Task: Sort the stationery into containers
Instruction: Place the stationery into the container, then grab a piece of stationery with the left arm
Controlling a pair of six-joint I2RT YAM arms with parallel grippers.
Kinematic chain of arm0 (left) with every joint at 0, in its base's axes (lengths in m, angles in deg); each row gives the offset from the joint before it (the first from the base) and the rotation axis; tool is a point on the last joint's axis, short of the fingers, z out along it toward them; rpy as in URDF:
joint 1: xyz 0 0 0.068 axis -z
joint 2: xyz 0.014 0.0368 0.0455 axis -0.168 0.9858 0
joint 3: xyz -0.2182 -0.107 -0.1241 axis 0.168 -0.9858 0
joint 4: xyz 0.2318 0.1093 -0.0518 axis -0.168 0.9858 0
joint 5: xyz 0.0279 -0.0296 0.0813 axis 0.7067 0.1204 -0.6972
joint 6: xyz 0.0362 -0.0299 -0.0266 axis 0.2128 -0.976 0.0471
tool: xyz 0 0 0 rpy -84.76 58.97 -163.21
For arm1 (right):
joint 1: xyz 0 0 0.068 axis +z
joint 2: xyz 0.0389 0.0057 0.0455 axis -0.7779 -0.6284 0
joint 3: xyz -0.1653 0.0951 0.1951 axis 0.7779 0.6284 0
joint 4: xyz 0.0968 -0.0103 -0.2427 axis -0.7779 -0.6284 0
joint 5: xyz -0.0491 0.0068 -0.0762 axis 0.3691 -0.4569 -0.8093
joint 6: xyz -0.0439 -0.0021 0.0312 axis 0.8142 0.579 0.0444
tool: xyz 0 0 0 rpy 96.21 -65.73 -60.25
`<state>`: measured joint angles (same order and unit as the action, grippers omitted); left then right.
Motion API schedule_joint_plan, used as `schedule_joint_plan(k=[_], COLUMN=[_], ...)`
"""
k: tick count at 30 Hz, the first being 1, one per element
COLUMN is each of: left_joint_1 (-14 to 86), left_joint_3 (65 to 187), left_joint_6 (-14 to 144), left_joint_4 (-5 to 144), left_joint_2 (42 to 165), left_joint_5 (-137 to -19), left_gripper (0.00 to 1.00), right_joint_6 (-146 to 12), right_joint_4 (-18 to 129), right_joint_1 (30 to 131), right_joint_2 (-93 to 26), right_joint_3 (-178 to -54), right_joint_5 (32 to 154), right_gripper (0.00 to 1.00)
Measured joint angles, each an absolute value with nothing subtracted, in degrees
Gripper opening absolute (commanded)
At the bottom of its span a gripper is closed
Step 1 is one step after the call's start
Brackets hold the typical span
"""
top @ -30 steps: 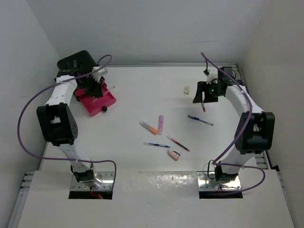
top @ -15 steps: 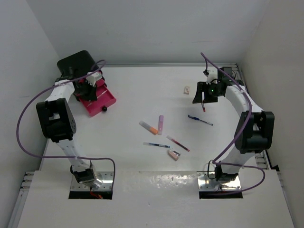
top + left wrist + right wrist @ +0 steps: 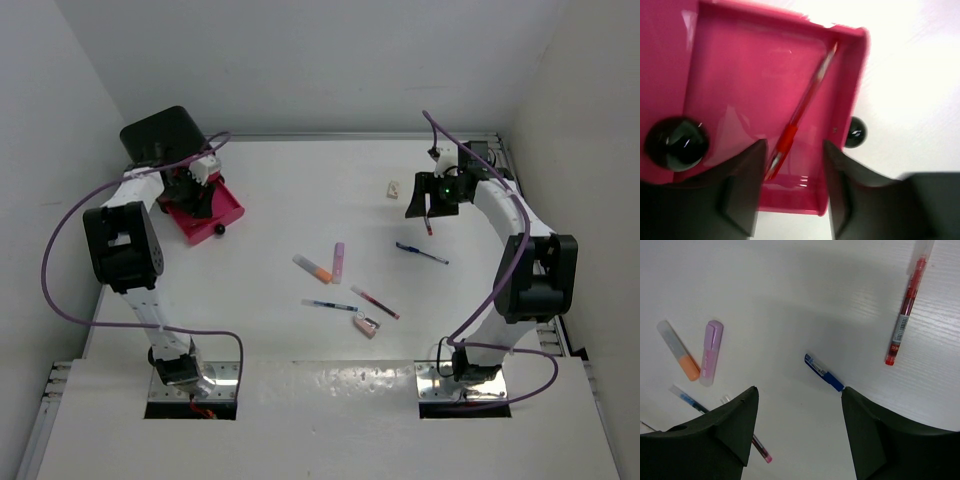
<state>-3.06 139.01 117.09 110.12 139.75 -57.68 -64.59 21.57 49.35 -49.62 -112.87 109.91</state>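
White tabletop (image 3: pixel 300 180): stationery (image 3: pixel 338 262) lies mid-surface; drawer (image 3: pixel 232 208) sits far left. Left wrist: left end effector (image 3: pixel 792 150) apart above red pen (image 3: pixel 807 102) inside drawer; retract straight up. Right wrist: right end effector (image 3: pixel 799 395) apart, empty; centre over blue pen (image 3: pixel 824 372) before descending.

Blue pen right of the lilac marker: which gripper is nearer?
Right. The right gripper is just beyond the blue pen, on its far side; the left gripper is far off to its left, over the pink drawer.

A white table (image 3: pixel 300 190) sits in a corner of plain white walls (image 3: pixel 300 60), evenly lit.
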Motion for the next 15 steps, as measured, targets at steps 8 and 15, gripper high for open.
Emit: schedule_joint_plan(k=[8, 15], left_joint_1=[4.61, 27.14], left_joint_3=[135.95, 128.65], left_joint_6=[121.22, 125.09], left_joint_4=[112.59, 114.86], left_joint_2=[128.48, 117.31], left_joint_5=[-53.02, -49.94], left_gripper=[0.53, 0.48], right_joint_6=[-64.28, -63.67], right_joint_4=[21.54, 20.67], right_joint_1=[49.46, 49.44], right_joint_2=[-48.53, -43.09], right_joint_3=[-111.73, -106.97], right_joint_5=[109.87, 109.69], right_gripper=[0.67, 0.67])
